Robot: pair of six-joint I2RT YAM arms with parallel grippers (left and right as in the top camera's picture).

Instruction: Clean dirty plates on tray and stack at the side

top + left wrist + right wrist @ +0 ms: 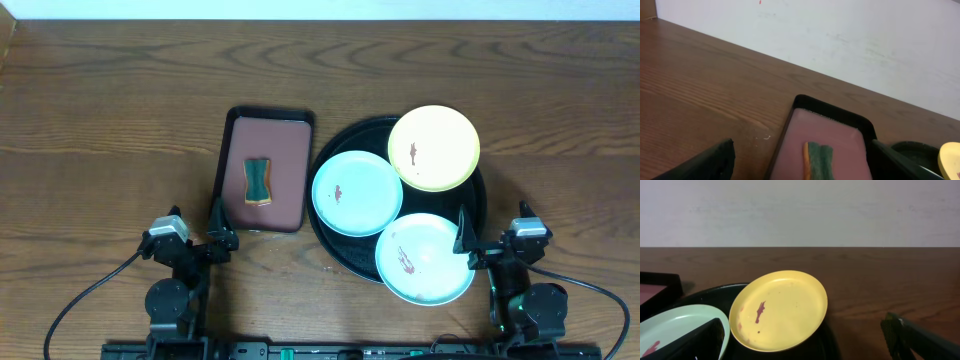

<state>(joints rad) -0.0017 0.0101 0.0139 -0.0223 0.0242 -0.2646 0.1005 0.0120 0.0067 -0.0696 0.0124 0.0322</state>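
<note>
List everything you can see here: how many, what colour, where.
round tray: one, glossy black, right of centre
yellow plate: one, pale yellow, red-brown smear, far side of round tray
mint plates: two, pale mint, smeared, left and near side of round tray
small tray: one, reddish-brown, dark rim, left of round tray
sponge: one, green with orange edges, in small tray
table: one, brown wood, under everything
wall: one, white, behind table
left claw: one, black, open and empty, by small tray's near corner
right claw: one, black, open and empty, beside nearest mint plate
</note>
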